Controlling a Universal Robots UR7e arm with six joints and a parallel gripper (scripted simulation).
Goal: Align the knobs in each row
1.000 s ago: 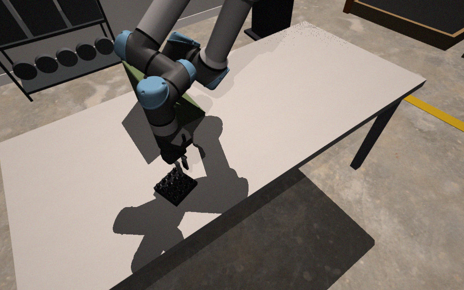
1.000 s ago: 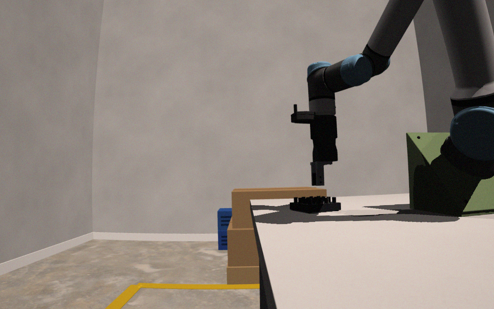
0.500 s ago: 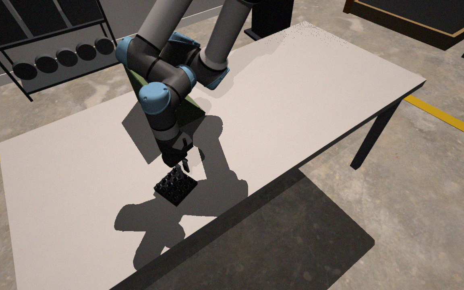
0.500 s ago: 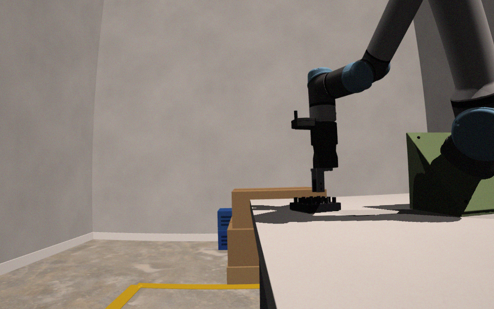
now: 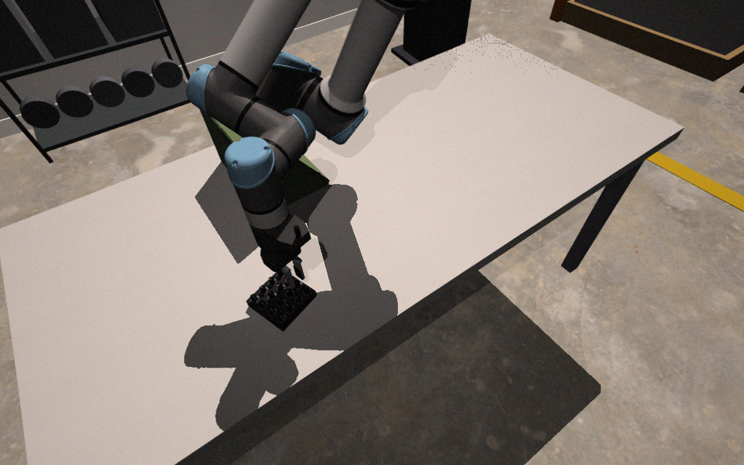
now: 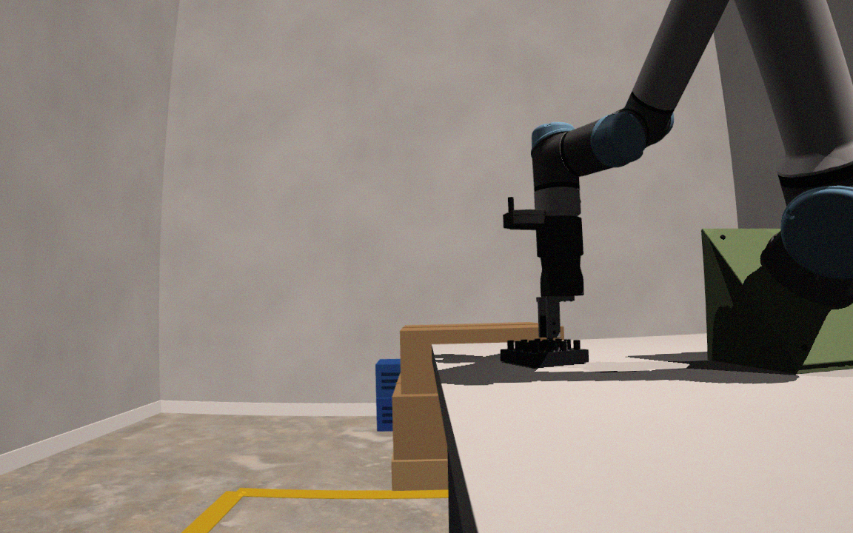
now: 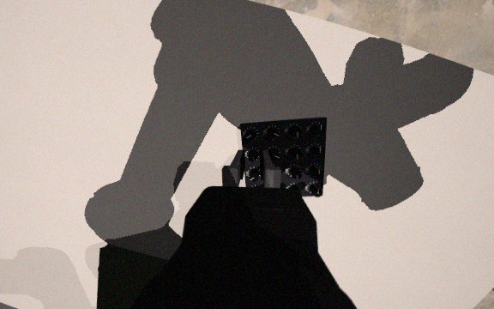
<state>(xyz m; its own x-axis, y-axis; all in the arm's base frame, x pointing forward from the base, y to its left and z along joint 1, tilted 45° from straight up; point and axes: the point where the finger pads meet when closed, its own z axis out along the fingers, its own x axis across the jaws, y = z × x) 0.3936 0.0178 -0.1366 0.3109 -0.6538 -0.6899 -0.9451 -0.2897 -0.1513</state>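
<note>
The black knob box (image 5: 283, 316) (image 6: 544, 358) (image 7: 284, 142) stands flat on the table. In the wrist view its knobs form a grid; white lines show on some, such as a far-edge knob (image 7: 294, 130) and its neighbour (image 7: 272, 132). The other lines are small and dark. My gripper (image 5: 294, 281) (image 6: 551, 337) (image 7: 252, 159) is open partway and points straight down. Its fingertips are at about the knob tops, one on each side of a knob in the leftmost column of the wrist view. I cannot tell whether they touch it. The right finger and gripper body hide some knobs. I cannot make out the socket.
The white table (image 5: 478, 161) (image 6: 648, 450) (image 7: 50, 86) carries a green slanted block (image 6: 737, 331) near the arm. The arm's shadow falls over the box and around it. Cardboard boxes (image 6: 420, 424) and a blue crate (image 6: 385, 397) stand beyond the table edge.
</note>
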